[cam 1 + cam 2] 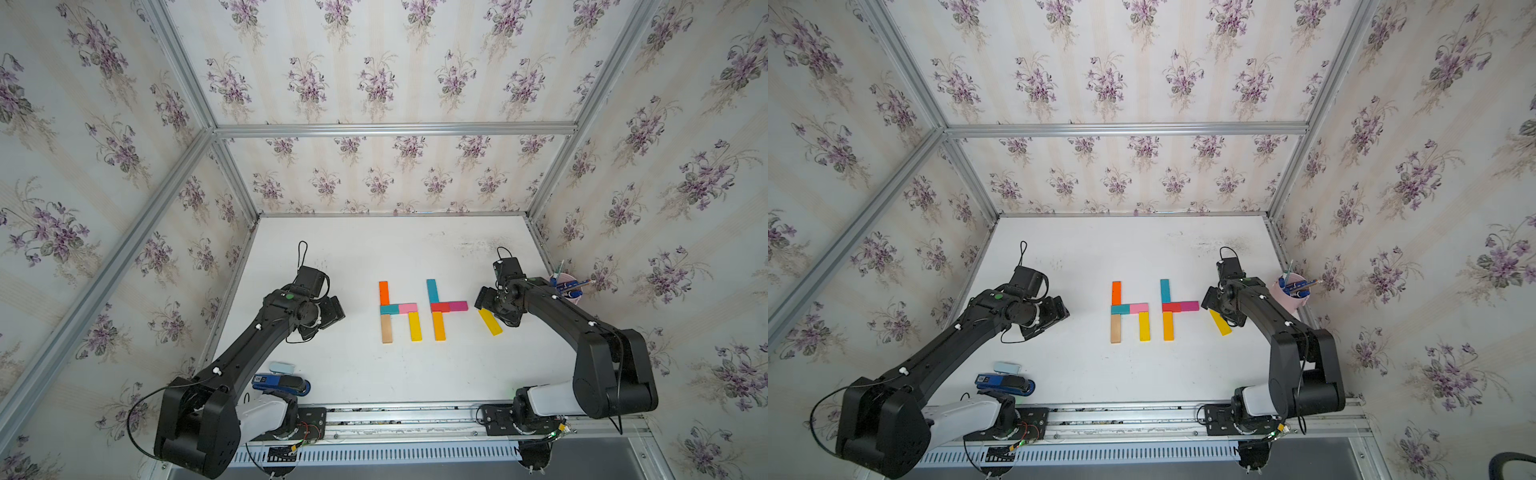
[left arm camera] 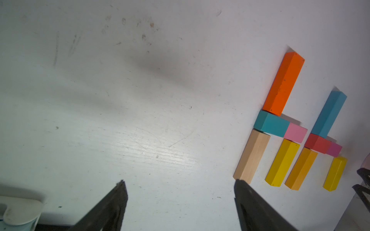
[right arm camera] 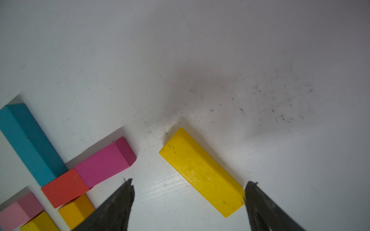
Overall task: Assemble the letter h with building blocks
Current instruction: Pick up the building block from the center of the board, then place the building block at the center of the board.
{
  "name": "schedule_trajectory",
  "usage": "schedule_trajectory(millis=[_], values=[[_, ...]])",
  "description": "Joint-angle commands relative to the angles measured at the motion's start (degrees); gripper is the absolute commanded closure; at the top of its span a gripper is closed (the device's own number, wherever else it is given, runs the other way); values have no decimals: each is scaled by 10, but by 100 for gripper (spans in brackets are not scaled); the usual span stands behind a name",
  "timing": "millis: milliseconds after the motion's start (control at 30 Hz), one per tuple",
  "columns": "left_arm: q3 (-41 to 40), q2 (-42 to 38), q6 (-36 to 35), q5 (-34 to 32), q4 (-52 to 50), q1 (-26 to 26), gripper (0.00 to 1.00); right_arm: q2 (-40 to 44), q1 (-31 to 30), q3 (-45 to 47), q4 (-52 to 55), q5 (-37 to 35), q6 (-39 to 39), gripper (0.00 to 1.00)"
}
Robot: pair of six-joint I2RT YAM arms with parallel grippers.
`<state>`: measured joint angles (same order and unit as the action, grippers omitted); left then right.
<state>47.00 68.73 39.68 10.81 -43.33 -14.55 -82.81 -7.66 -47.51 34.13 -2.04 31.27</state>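
Right claw (image 3: 190, 182) is hanging open over the loose yellow block (image 3: 202, 172), with one fingertip (image 3: 258, 196) just beside its end. That block is lying slanted on the table (image 1: 353, 365), right of the finished letter h (image 1: 389, 308), just past four more joined blocks (image 1: 439, 307). Left claw (image 2: 179, 181) is hovering open, gripping nothing, left of that h.
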Motion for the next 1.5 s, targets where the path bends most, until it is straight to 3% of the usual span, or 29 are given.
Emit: schedule_trajectory(millis=[0, 167, 400, 600, 667, 800, 867, 1033, 1167, 1467], values=[[-5, -2, -9, -7, -3, 0, 14, -23, 8, 9, -25, 2, -17, 15], [-8, -2, -7, -4, 0, 0, 14, -41, 12, 26, -44, 18, -19, 25], [-11, 6, -8, -4, 7, 0, 14, 3, 12, 55, -43, 62, -17, 32], [-14, 10, -3, 2, 14, 0, 14, 7, 12, 57, -28, 58, -11, 59], [-14, 7, -4, 1, 12, 0, 14, -3, 12, 55, -26, 56, -10, 60], [-14, 4, -6, -1, 10, 0, 14, -25, 12, 52, -21, 46, -7, 49], [-14, 4, -6, -1, 9, 0, 14, -26, 12, 53, -24, 44, -6, 51], [-8, 10, -7, 0, 11, 0, 14, -12, 7, 51, -16, 47, -8, 76], [-4, 14, -7, 2, 12, 0, 14, 31, -36, 28, 29, 24, 4, 87], [-3, 18, -6, 5, 16, 0, 14, 15, -209, -14, 121, -15, 22, 88]])
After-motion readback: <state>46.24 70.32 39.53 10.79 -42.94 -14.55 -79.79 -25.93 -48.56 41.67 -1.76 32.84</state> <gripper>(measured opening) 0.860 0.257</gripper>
